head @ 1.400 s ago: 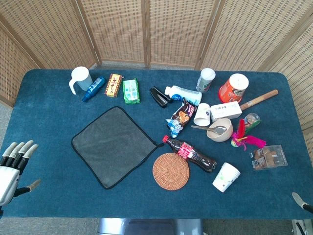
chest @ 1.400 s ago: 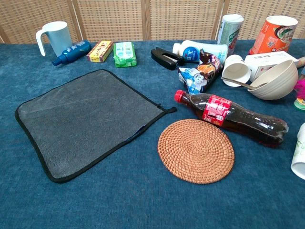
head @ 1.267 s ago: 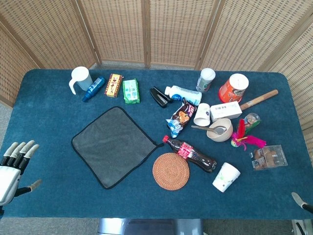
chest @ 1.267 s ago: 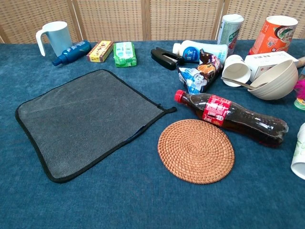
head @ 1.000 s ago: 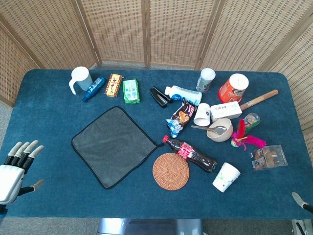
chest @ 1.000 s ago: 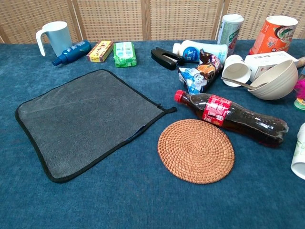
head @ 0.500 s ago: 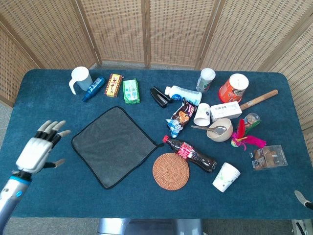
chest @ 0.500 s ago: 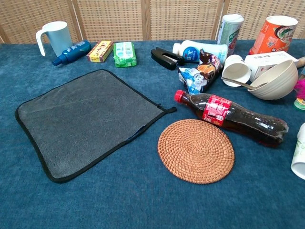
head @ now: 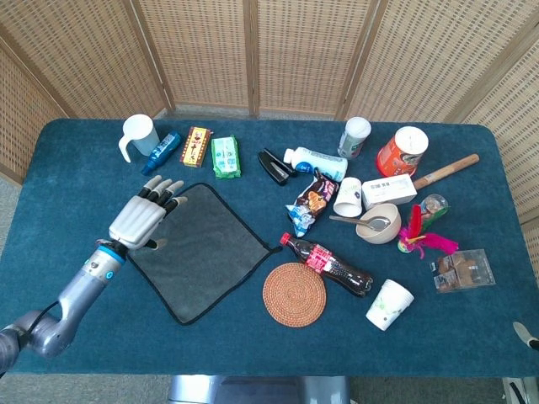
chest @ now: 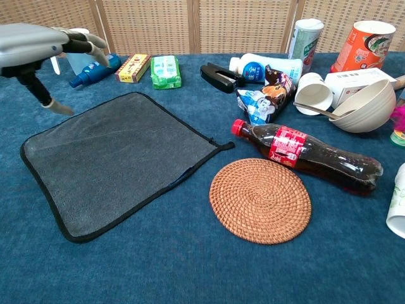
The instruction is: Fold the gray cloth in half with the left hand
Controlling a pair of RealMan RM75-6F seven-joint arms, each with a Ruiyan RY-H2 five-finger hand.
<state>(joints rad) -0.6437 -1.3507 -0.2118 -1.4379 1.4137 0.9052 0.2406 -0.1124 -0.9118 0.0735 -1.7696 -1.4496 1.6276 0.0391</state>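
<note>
Head and chest views. Gray cloth lies flat and unfolded on the blue table, left of centre, turned like a diamond, black edging all round. Left hand hovers over the cloth's upper-left corner, palm down, fingers spread and extended toward the far side, thumb out to the side; it holds nothing. Chest view: same hand sits above the cloth's far-left edge, thumb tip pointing down, w/ a gap between hand and fabric. No fingertip touches the cloth. Right hand: only a sliver at the lower-right edge of the head view; its state cannot be told.

Far-left row behind the cloth: white mug, blue bottle, yellow-red box, green packet. Right of the cloth: cola bottle lying on its side, cap end near the cloth's right corner; round woven coaster just in front of it, touching or nearly so. Behind the bottle: snack bag, black stapler; further right: bowl w/ spoon, paper cup.
</note>
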